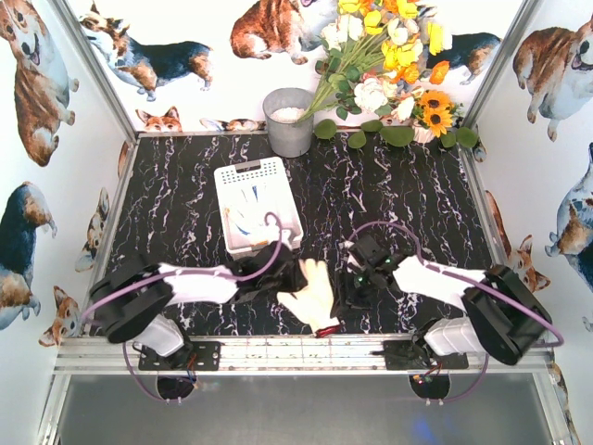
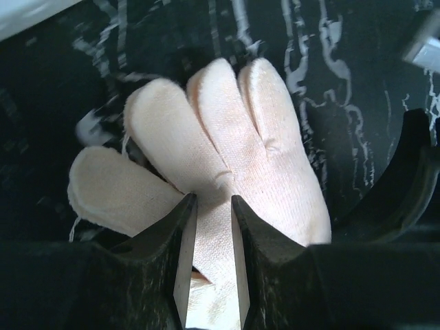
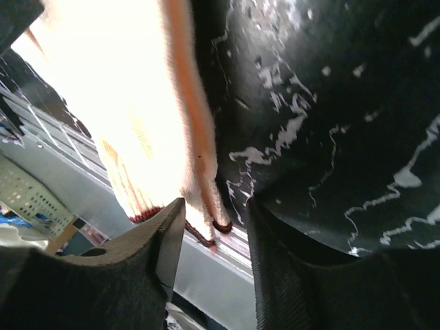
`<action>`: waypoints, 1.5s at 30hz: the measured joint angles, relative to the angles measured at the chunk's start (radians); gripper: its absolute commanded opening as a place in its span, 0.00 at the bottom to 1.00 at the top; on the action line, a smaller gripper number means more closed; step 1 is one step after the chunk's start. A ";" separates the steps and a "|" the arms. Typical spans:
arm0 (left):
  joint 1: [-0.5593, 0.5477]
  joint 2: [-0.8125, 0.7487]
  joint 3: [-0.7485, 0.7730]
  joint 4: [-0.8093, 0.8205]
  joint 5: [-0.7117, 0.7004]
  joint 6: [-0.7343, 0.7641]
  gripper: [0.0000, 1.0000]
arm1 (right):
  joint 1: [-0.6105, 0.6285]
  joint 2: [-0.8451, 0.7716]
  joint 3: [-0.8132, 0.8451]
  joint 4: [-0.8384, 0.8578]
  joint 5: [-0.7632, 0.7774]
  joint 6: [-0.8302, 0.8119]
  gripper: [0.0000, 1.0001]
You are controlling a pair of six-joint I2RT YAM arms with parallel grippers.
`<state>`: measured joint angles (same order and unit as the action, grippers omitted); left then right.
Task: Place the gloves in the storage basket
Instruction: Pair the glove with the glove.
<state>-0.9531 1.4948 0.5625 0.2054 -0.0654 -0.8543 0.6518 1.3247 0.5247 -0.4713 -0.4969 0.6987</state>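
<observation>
A beige cloth glove (image 1: 312, 295) with red trim lies fingers-up near the table's front edge, its cuff at the metal rail. My left gripper (image 1: 295, 278) is at its left side. In the left wrist view the gripper (image 2: 213, 201) has its jaws close together with a fold of the glove (image 2: 227, 130) between them. My right gripper (image 1: 345, 287) is at the glove's right side. In the right wrist view it (image 3: 215, 205) is open, with the red-trimmed cuff (image 3: 221, 225) of the glove (image 3: 137, 103) in its gap. The white storage basket (image 1: 246, 173) stands behind and holds white gloves (image 1: 250, 215).
A grey metal bucket (image 1: 289, 120) stands at the back, with a bunch of flowers (image 1: 389, 65) to its right. The front rail (image 1: 306, 350) runs just below the glove. Walls with dog pictures close in the black marbled table (image 1: 417, 204).
</observation>
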 measured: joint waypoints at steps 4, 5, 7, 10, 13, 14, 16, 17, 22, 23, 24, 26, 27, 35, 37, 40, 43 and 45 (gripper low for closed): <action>0.013 0.116 0.091 0.044 0.085 0.082 0.23 | 0.000 -0.065 -0.012 -0.057 0.042 0.036 0.50; 0.016 0.134 0.107 0.051 0.105 0.101 0.24 | -0.001 -0.079 -0.012 -0.072 0.059 0.042 0.51; 0.022 0.160 0.137 0.057 0.136 0.134 0.27 | -0.012 -0.109 -0.012 -0.099 0.083 0.057 0.51; 0.028 0.164 0.172 0.037 0.161 0.179 0.34 | -0.079 -0.146 -0.013 -0.112 0.089 0.072 0.52; 0.031 0.126 0.210 -0.002 0.165 0.207 0.36 | -0.167 -0.174 -0.036 -0.085 0.072 0.090 0.53; 0.031 0.102 0.219 -0.016 0.164 0.212 0.36 | -0.191 -0.178 -0.048 -0.070 0.064 0.097 0.53; 0.031 0.053 0.224 -0.037 0.161 0.213 0.34 | -0.213 -0.177 -0.067 -0.047 0.045 0.113 0.53; 0.031 0.030 0.224 -0.048 0.161 0.211 0.33 | -0.216 -0.171 -0.074 -0.031 0.029 0.121 0.53; 0.019 -0.054 0.147 -0.040 0.167 0.145 0.26 | -0.215 -0.114 -0.097 0.063 -0.030 0.154 0.53; 0.014 -0.063 0.117 -0.037 0.170 0.124 0.25 | -0.215 -0.105 -0.101 0.080 -0.042 0.163 0.53; 0.006 -0.067 0.088 -0.036 0.172 0.104 0.23 | -0.214 -0.096 -0.106 0.106 -0.056 0.174 0.53; -0.014 -0.066 0.042 -0.036 0.178 0.067 0.21 | -0.206 -0.077 -0.113 0.152 -0.075 0.194 0.52; -0.025 -0.065 0.027 -0.035 0.180 0.052 0.20 | -0.198 -0.065 -0.114 0.175 -0.081 0.202 0.51; -0.071 0.004 -0.002 0.024 0.180 -0.008 0.14 | -0.156 0.009 -0.128 0.348 -0.105 0.253 0.47; -0.071 0.021 -0.016 0.028 0.177 -0.010 0.13 | -0.150 0.019 -0.132 0.378 -0.109 0.261 0.47; -0.071 0.023 -0.041 0.068 0.177 -0.020 0.13 | -0.133 0.029 -0.143 0.432 -0.109 0.276 0.48; -0.071 0.019 -0.062 0.100 0.173 -0.030 0.13 | -0.108 0.045 -0.149 0.481 -0.113 0.286 0.48; -0.071 0.016 -0.072 0.116 0.169 -0.035 0.13 | -0.091 0.071 -0.150 0.523 -0.128 0.298 0.47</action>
<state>-1.0241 1.5112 0.4904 0.3218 0.1040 -0.8890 0.5606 1.3952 0.3748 0.0517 -0.6250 0.9962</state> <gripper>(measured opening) 0.129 0.474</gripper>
